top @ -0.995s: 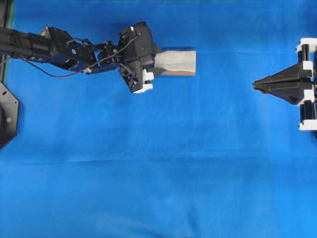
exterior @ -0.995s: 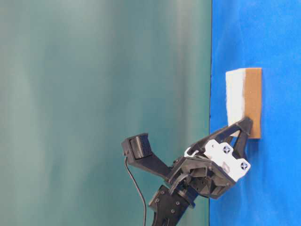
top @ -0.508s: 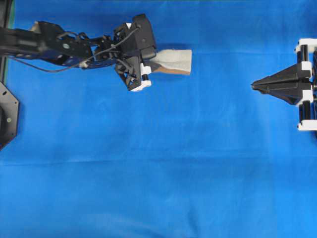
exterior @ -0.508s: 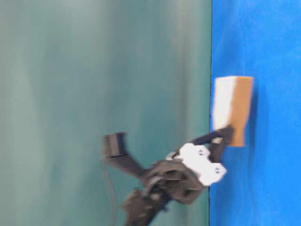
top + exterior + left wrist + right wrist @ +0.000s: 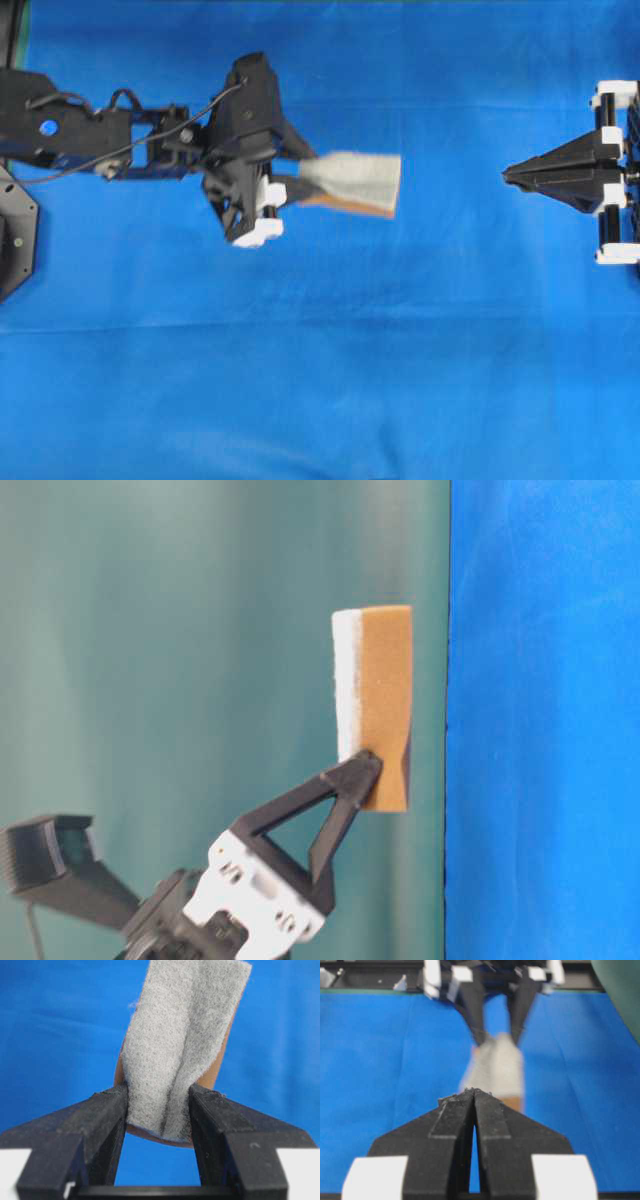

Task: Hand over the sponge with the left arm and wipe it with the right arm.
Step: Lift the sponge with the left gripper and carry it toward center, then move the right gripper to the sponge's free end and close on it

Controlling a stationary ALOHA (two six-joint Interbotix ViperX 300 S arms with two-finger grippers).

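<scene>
The sponge (image 5: 352, 183), grey-white over a tan-orange layer, hangs lifted clear of the blue cloth (image 5: 330, 360). My left gripper (image 5: 296, 186) is shut on the sponge's near end and squeezes it. In the table-level view the sponge (image 5: 382, 705) stands off the cloth with a finger (image 5: 340, 800) on it. In the left wrist view both fingers (image 5: 107, 1115) pinch the grey top (image 5: 175, 1050). My right gripper (image 5: 508, 174) is shut and empty at the right edge, its tips pointing at the sponge. The right wrist view shows the sponge (image 5: 496, 1072) beyond its shut tips (image 5: 474, 1092).
A black base plate (image 5: 12, 235) sits at the left edge of the overhead view. A teal-green wall (image 5: 220, 680) fills the left of the table-level view. The blue cloth covers the whole table.
My left gripper has lifted the sponge off the cloth and carried it nearer in the overhead view. The right gripper has stayed in place, shut.
</scene>
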